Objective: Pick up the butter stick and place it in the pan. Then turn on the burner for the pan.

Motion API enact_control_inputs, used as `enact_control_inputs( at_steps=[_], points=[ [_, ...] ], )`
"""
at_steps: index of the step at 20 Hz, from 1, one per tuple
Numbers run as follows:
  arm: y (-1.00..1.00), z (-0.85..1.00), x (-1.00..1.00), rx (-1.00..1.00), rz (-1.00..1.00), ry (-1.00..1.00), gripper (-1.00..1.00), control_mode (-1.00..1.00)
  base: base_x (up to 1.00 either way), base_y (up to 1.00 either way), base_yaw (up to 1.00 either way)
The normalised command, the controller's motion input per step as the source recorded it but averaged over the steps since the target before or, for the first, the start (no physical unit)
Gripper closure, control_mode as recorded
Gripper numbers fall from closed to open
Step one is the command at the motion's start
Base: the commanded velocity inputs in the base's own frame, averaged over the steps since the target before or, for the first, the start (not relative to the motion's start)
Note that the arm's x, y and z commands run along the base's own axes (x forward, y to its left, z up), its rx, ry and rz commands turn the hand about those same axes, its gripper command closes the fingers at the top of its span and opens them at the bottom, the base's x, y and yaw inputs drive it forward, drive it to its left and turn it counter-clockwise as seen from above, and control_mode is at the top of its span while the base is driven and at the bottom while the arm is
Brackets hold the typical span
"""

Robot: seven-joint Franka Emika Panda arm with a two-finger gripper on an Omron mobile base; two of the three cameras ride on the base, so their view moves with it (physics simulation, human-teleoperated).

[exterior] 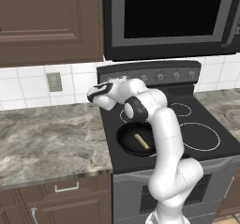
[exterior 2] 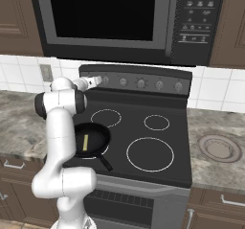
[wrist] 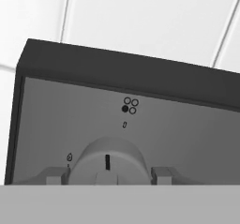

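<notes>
The butter stick [exterior: 142, 141] [exterior 2: 85, 143], a thin pale yellow bar, lies inside the round black pan [exterior: 123, 138] [exterior 2: 98, 138] on the stove's front left burner. The pan's handle [exterior 2: 105, 164] points toward the stove's front edge. My gripper [exterior: 121, 80] [exterior 2: 100, 81] [wrist: 108, 175] is up at the stove's back panel, well above and behind the pan. Its fingers [wrist: 55, 175] press on both sides of the leftmost grey knob [wrist: 110, 160]. The knob's mark stands straight up. The gripper is shut on that knob.
Several more knobs [exterior 2: 140, 83] line the back panel to the right. A microwave [exterior 2: 110, 17] hangs close above the stove. The other burners [exterior 2: 150, 154] are bare. Marble counters [exterior: 47, 134] flank the stove, with a round grey disc [exterior 2: 219, 148] on the right one.
</notes>
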Motion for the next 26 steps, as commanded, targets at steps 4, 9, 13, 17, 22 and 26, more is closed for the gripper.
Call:
enact_control_inputs(
  at_steps=[4, 9, 13, 17, 22, 26],
  points=[
    [0.00, 0.00, 0.00, -0.08, 0.00, 0.00, 1.00, -1.00, 0.00, 0.00, 0.00],
    [0.00, 0.00, 0.00, -0.09, 0.00, 0.00, 1.00, -1.00, 0.00, 0.00, 0.00],
    [0.00, -0.01, 0.00, -0.10, 0.00, 0.00, 1.00, -1.00, 0.00, 0.00, 0.00],
    [0.00, -0.01, 0.00, -0.09, 0.00, 0.00, 1.00, -1.00, 0.00, 0.00, 0.00],
    [0.00, 0.00, 0.01, -0.08, 0.00, 0.00, 1.00, -1.00, 0.00, 0.00, 0.00],
    [0.00, 0.00, 0.01, -0.08, 0.00, 0.00, 1.00, -1.00, 0.00, 0.00, 0.00]
  ],
)
